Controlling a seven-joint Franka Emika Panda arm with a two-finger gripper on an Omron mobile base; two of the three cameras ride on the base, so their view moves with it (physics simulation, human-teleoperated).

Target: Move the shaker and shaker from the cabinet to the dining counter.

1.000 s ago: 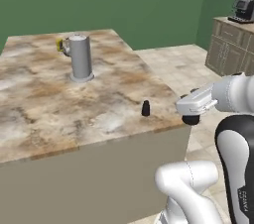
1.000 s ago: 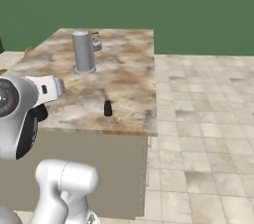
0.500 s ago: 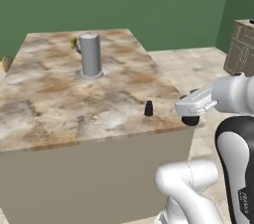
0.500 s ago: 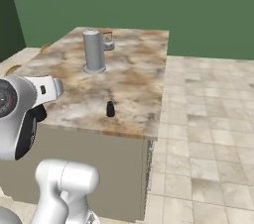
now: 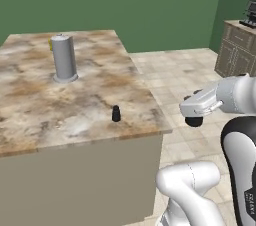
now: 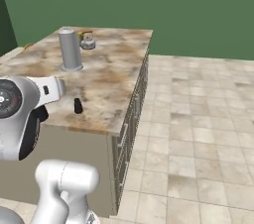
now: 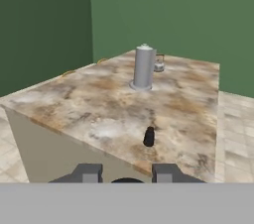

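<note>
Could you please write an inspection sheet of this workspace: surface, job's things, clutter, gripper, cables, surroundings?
Surface: brown and beige marbled stone dining counter.
Job's things: one tiny black bottle-shaped shaker upright near the counter's front edge; second one nothing seen.
Clutter: tall grey metal cylinder; small metal kettle behind it.
Gripper: two-finger gripper open, off the counter, apart from the shaker.
Cables: nothing seen.
Surroundings: green walls, beige tiled floor, grey-brown floor cabinet.

Two base views from behind, left and right, looking down over the bench [image 5: 75,120]; hand view low near its edge. All share the shaker [image 7: 149,137] ahead of the end effector [image 7: 127,174].
</note>
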